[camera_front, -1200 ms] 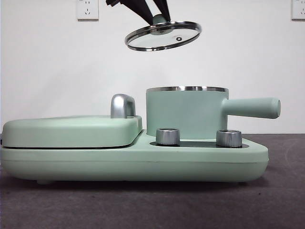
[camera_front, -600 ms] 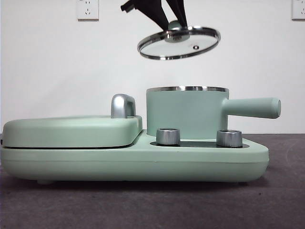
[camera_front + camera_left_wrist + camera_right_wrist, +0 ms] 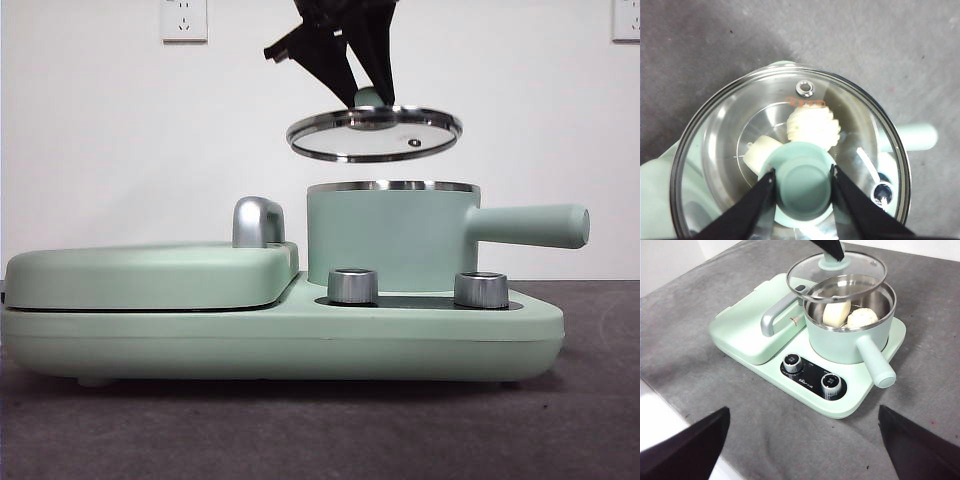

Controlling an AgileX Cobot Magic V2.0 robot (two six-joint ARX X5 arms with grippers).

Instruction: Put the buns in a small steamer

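Note:
The mint-green small steamer [image 3: 390, 238] stands on the cooker base, its long handle [image 3: 530, 225] pointing right. Both buns lie inside it: the smooth cream roll [image 3: 836, 313] and the ridged bun [image 3: 863, 317], also seen through the glass in the left wrist view as the roll [image 3: 758, 153] and ridged bun [image 3: 814, 127]. My left gripper [image 3: 802, 175] is shut on the green knob [image 3: 369, 98] of the glass lid [image 3: 375, 134] and holds it level a little above the steamer's rim. My right gripper [image 3: 800, 440] is open and empty, well back from the cooker.
The flat mint-green griddle lid [image 3: 150, 275] with a chrome handle [image 3: 257, 221] sits left of the steamer. Two chrome dials [image 3: 352, 285] stand on the cooker's front. Grey cloth [image 3: 740, 440] covers the table; its edge is near the right gripper.
My left gripper has carried the lid rightward and down, from tilted and high to level, just over the steamer.

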